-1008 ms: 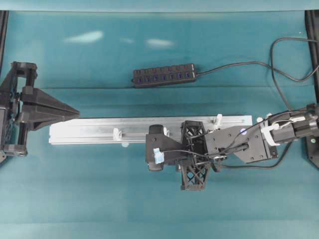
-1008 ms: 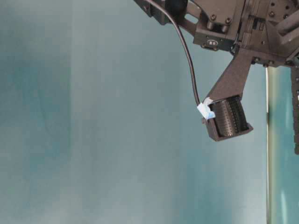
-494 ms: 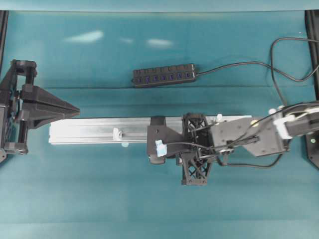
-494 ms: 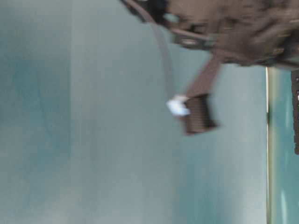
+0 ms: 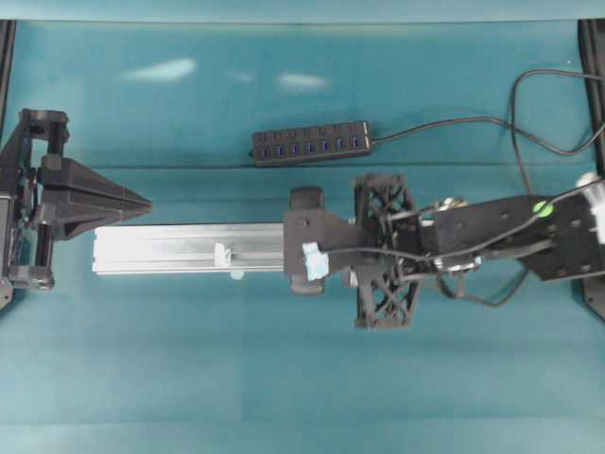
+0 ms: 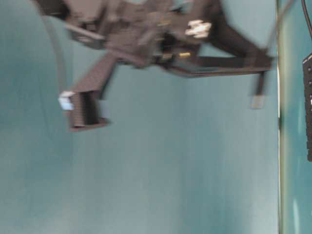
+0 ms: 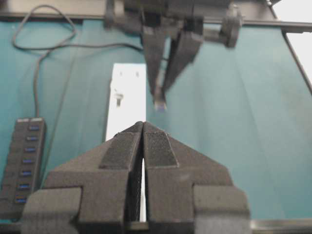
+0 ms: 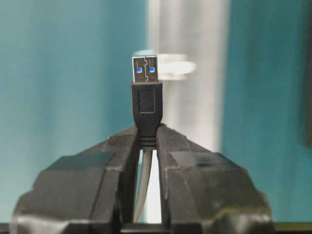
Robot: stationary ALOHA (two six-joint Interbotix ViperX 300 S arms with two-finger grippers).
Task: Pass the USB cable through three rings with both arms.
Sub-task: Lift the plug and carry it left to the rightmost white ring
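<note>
Right end effector (image 8: 145,141) clamped on the USB plug (image 8: 146,97), held above the rail (image 5: 189,248) with a white ring (image 8: 165,66) blurred ahead; left end effector (image 7: 143,146) closed, empty, at the rail's far end. Risk: slight misalignment would butt the plug against the ring.

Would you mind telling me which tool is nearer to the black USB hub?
Right. The right tool, gripping the USB cable's plug, hangs over the rail just below the hub; the left tool waits at the rail's far left end.
</note>
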